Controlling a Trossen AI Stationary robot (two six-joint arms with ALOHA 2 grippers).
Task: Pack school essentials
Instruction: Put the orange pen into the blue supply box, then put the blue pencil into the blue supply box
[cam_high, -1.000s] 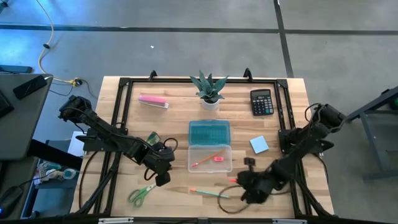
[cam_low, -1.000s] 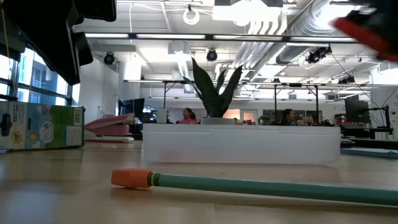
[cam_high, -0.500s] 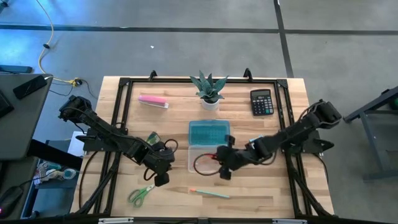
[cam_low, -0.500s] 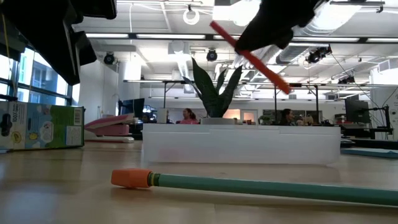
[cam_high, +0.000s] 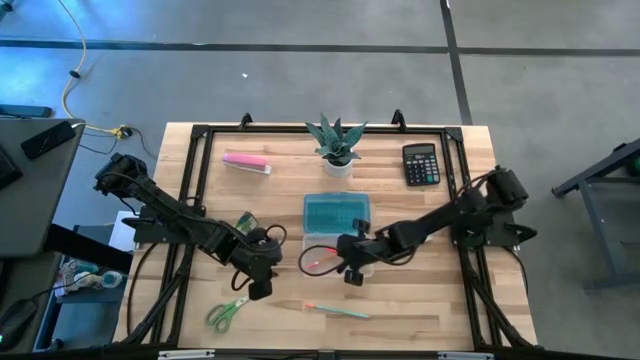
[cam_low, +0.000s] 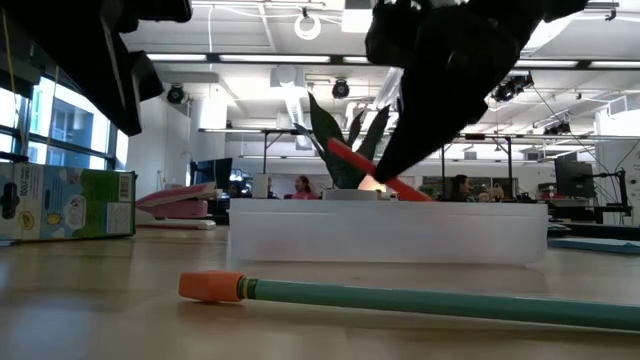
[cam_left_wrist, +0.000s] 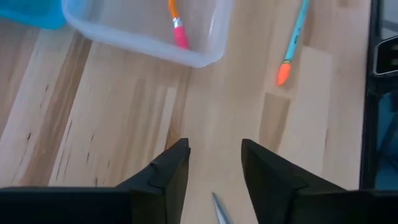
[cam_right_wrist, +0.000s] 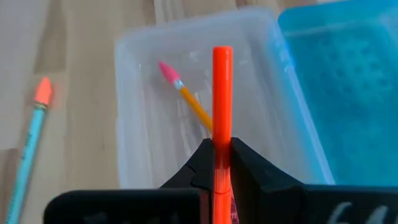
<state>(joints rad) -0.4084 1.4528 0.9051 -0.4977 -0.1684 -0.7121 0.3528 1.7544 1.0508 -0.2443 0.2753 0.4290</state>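
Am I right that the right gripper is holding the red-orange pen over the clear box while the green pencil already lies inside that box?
Not quite: the pencil inside the clear box is the orange pencil; the right wrist view shows the green pencil on the table outside it. The right gripper does hold the red-orange pen over the box.

Pale wooden table (cam_high: 440, 300), matt; clear plastic box (cam_right_wrist: 149, 124), glossy.

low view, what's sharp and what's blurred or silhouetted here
Low view: the green pencil up close is soft-edged, the clear box fairly crisp; both arms are dark silhouettes against bright ceiling lights, only the red pen in the right gripper shows colour.
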